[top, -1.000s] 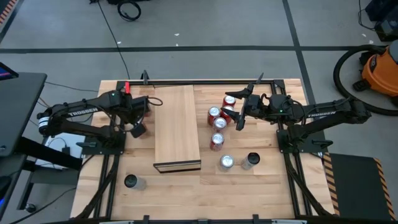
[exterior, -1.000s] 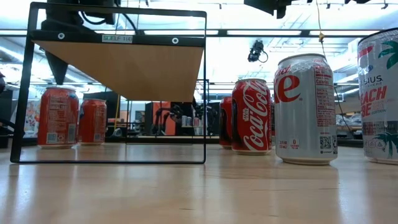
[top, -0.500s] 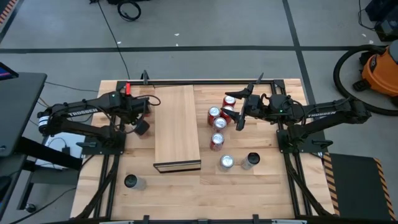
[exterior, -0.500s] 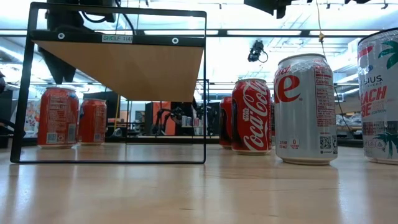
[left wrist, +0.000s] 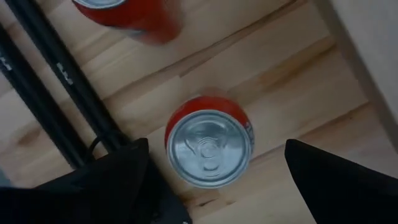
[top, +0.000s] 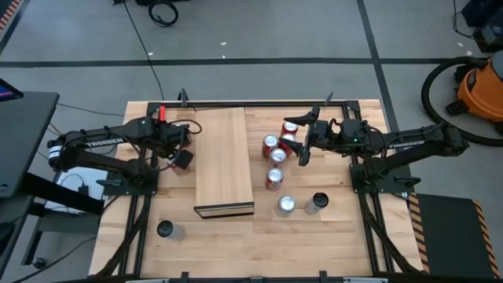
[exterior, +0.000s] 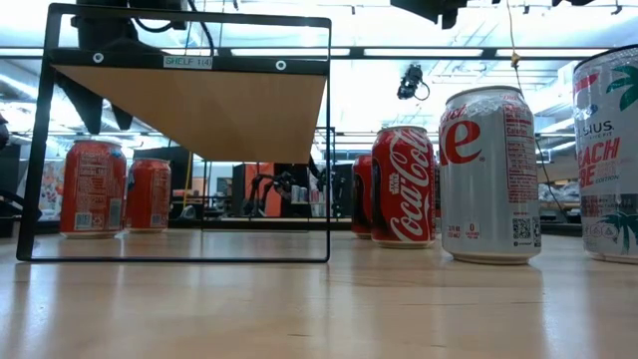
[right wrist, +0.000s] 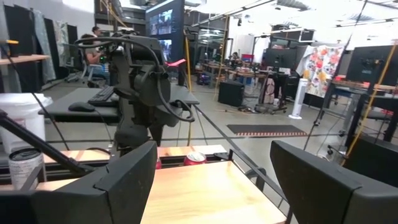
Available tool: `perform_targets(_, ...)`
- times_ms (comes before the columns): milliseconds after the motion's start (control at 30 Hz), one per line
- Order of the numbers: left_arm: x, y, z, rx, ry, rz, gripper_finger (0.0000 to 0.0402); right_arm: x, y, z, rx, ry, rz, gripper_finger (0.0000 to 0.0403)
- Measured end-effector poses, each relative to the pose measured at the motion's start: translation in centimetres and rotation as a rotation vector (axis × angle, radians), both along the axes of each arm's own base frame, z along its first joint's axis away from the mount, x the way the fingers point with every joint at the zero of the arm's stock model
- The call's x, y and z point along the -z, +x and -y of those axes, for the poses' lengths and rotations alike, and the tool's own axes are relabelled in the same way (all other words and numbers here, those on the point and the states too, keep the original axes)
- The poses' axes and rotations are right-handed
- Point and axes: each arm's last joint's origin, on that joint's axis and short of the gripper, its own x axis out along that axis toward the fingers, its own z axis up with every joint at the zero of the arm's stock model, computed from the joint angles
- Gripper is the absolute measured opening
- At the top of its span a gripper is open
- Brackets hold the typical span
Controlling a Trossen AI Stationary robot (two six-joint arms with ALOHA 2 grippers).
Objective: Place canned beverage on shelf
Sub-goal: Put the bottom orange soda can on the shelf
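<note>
The shelf (top: 224, 161) is a long pale wood board at mid-table, its dark open slot (top: 224, 210) at the near end. It shows in the low view as a framed box (exterior: 189, 100). My left gripper (top: 183, 158) hangs open just left of the shelf, pointing down. Its fingers stand either side of an upright red can (left wrist: 208, 148) without touching it. A second red can (left wrist: 127, 15) stands close by. My right gripper (top: 301, 141) is open and empty above the red cans (top: 275, 153) to the right of the shelf. It also shows in the right wrist view (right wrist: 211, 180).
More cans stand right of the shelf: a red one (top: 274, 178), a silver-topped one (top: 286, 206) and a dark one (top: 317, 202). One can (top: 167, 229) stands near the front left. A black rail (top: 259, 103) runs along the far edge. Cables (left wrist: 50, 93) lie beside the left cans.
My left gripper has moved a little toward the table's right, closer to the shelf's left side, and slightly toward the far edge. It stays open. My right arm and the cans have kept still.
</note>
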Motion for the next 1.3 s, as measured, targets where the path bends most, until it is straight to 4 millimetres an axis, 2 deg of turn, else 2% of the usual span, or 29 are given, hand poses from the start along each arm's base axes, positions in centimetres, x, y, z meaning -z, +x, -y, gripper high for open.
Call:
perform_targets(67,0.4,-0.1,0.0,-0.003,0.003,-0.009,0.0388,0.0,0.0,0.0,-0.002,0.0,0.0,0.0323)
perform_targets(267,4.0,-0.7,0.3,0.0,-0.029,-0.086,0.0389,0.0,0.0,0.0,-0.003,0.0,0.0,0.0323)
perform_targets(333,4.6,-0.8,0.3,0.005,-0.031,-0.093,0.0389,0.0,0.0,0.0,-0.003,0.0,0.002,0.0323)
perform_targets(633,4.7,-0.5,0.3,0.093,-0.05,-0.076,0.0382,-0.1,0.0,0.0,-0.003,0.0,0.009,0.0323)
perform_targets(933,4.6,-0.5,0.4,0.328,-0.07,-0.089,0.0289,-0.1,0.0,0.0,-0.003,0.0,0.008,0.0323)
perform_targets(1133,4.6,-0.5,0.5,0.559,-0.057,-0.123,0.0288,-0.1,0.0,0.0,-0.003,0.0,0.008,0.0323)
perform_targets(1200,4.6,-0.5,0.6,0.663,-0.052,-0.138,0.0299,-0.1,0.0,0.0,-0.003,0.0,0.008,0.0323)
perform_targets(1300,4.7,-0.5,0.7,0.688,-0.054,-0.147,0.0325,-0.1,0.0,0.0,-0.003,-0.001,0.008,0.0323)
